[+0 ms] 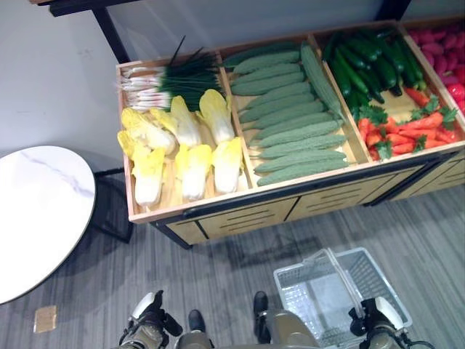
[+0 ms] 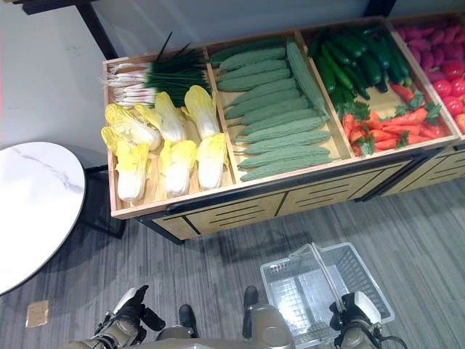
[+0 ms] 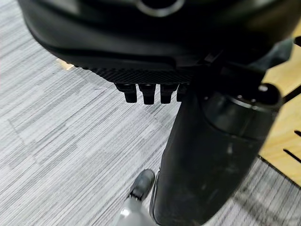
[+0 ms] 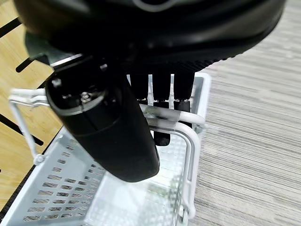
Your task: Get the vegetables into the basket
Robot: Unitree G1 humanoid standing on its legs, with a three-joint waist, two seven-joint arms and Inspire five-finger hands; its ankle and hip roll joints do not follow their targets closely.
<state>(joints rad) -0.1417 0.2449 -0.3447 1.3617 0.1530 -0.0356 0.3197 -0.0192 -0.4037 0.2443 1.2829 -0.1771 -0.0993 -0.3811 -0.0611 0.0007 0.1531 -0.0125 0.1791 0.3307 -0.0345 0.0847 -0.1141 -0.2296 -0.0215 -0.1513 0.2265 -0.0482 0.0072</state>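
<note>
Carrying basket (image 1: 341,291) at 5 o'clock, right hand (image 4: 160,101) curled round its handle. Left hand (image 3: 150,92) hung empty, fingers open. Vegetables (image 1: 290,116) sat at 12 o'clock. Risk: basket swinging into stand (image 1: 240,214).

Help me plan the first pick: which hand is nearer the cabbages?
Left. The left hand sits below the cabbages; the right hand, gripping the basket handle, is far right.

Red vegetables (image 1: 445,45) cut by frame edge
</note>
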